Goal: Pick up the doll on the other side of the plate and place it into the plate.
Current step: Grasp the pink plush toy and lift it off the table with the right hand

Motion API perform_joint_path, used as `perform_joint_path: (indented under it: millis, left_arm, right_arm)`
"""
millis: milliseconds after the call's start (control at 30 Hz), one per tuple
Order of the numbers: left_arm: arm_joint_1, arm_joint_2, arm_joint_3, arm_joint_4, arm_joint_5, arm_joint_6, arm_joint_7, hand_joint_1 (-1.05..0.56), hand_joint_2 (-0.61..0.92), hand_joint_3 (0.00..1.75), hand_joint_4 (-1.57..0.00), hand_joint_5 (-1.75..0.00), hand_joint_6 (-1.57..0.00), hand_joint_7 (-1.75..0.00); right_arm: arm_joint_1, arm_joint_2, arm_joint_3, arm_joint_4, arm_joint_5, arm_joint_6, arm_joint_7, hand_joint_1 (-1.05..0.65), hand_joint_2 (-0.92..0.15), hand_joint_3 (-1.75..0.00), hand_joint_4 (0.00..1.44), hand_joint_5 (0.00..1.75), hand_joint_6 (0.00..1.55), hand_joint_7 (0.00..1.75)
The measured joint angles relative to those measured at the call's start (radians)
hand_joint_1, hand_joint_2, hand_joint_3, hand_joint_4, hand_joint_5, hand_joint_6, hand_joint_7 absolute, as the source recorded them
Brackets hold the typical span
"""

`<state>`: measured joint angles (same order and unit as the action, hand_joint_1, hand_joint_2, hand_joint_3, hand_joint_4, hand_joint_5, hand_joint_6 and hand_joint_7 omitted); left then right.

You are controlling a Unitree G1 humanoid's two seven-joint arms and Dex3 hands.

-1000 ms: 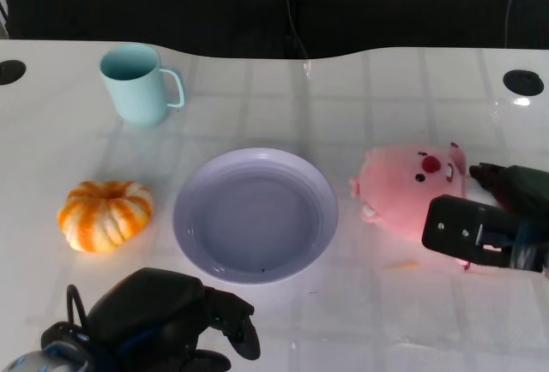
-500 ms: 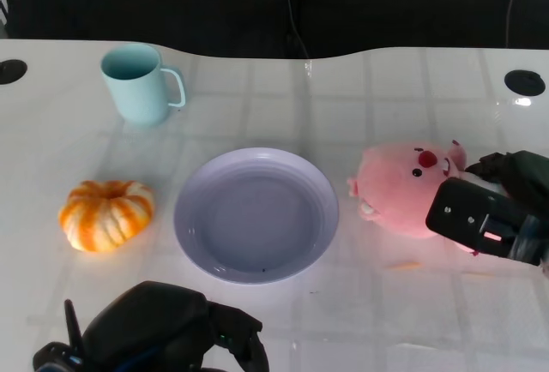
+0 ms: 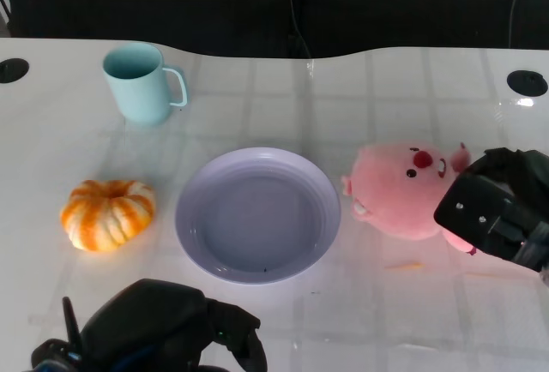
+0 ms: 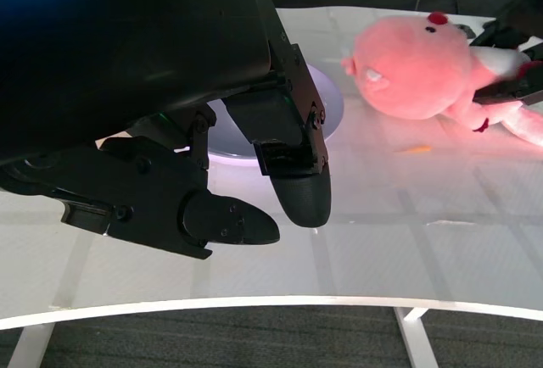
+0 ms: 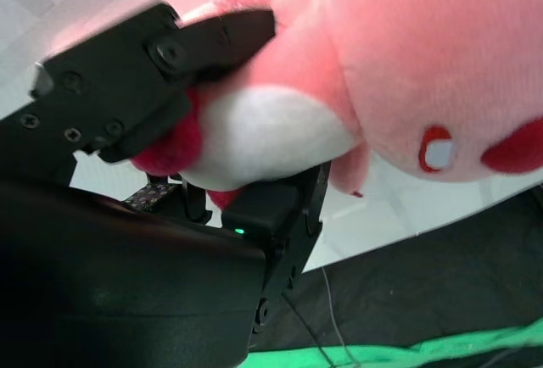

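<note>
One pink plush doll point(image 3: 401, 189) lies sideways on the white worktop point(image 3: 360, 98) right of the shallow lavender plate point(image 3: 257, 214), head toward it, body clamped in the right hand point(image 3: 497, 213); left hand point(image 3: 159, 325) holds nothing

a lab-like test setup: white table point(image 3: 412, 89) with cable holes point(image 3: 525, 83), black backdrop point(image 3: 386, 3), green screen strip point(image 5: 424, 353).

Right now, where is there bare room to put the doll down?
The plate holds nothing, so its whole basin is free. Bare table also lies beyond the plate, right of the mug. It is crowded at the right, where the right robot hand grips the pink doll.
</note>
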<state>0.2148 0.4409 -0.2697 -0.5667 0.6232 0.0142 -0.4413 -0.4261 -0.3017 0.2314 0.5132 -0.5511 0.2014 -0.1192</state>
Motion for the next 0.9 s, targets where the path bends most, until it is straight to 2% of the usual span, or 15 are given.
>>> perform_joint_path:
  millis: [100,200,367,533,567,633,767,900]
  left_arm:
    - [-0.008,-0.003,-0.003,0.0,0.003,0.004,0.0,-0.24,0.92,0.23,-0.75,-1.34,-0.9,-0.61]
    - [-0.011,-0.005,-0.004,0.001,0.003,0.004,0.0,-0.24,0.92,0.22,-0.74,-1.38,-0.89,-0.62]
    - [-0.016,-0.005,-0.005,0.004,0.003,0.002,0.0,-0.24,0.92,0.21,-0.74,-1.36,-0.88,-0.63]
    - [-0.013,-0.003,-0.005,0.012,0.004,-0.015,0.001,-0.23,0.92,0.19,-0.75,-1.35,-0.89,-0.63]
    - [-0.013,-0.003,-0.005,0.017,0.004,-0.022,0.004,-0.23,0.92,0.17,-0.76,-1.32,-0.89,-0.61]
    - [-0.013,-0.003,-0.005,0.028,0.006,-0.033,0.011,-0.23,0.92,0.16,-0.76,-1.3,-0.89,-0.6]
    - [-0.014,-0.004,-0.008,0.044,0.011,-0.038,0.014,-0.23,0.92,0.19,-0.77,-1.27,-0.89,-0.58]
    - [-0.021,-0.011,-0.014,0.059,0.015,-0.042,0.015,-0.23,0.92,0.19,-0.78,-1.27,-0.9,-0.57]
  right_arm:
    - [0.01,0.001,-0.021,-0.022,0.017,-0.012,-0.02,-0.2,-0.46,-1.18,0.85,1.75,0.68,1.72]
    - [0.019,0.004,-0.058,-0.045,0.059,-0.055,-0.043,-0.16,-0.38,-1.33,0.9,1.75,0.75,1.74]
    - [0.033,0.026,-0.105,-0.084,0.112,-0.105,-0.088,-0.13,-0.32,-1.43,0.93,1.75,0.79,1.75]
    - [0.053,0.067,-0.139,-0.142,0.163,-0.119,-0.098,-0.09,-0.32,-1.43,0.94,1.75,0.8,1.75]
    - [0.054,0.071,-0.141,-0.156,0.171,-0.118,-0.098,-0.09,-0.37,-1.32,0.94,1.75,0.79,1.75]
    - [0.054,0.074,-0.142,-0.187,0.178,-0.118,-0.089,-0.09,-0.42,-1.21,0.93,1.75,0.77,1.75]
    - [0.052,0.083,-0.134,-0.233,0.197,-0.148,-0.046,-0.1,-0.31,-1.38,0.94,1.75,0.79,1.75]
    - [0.037,0.12,-0.103,-0.278,0.204,-0.146,0.006,-0.1,-0.3,-1.39,0.93,1.75,0.77,1.75]
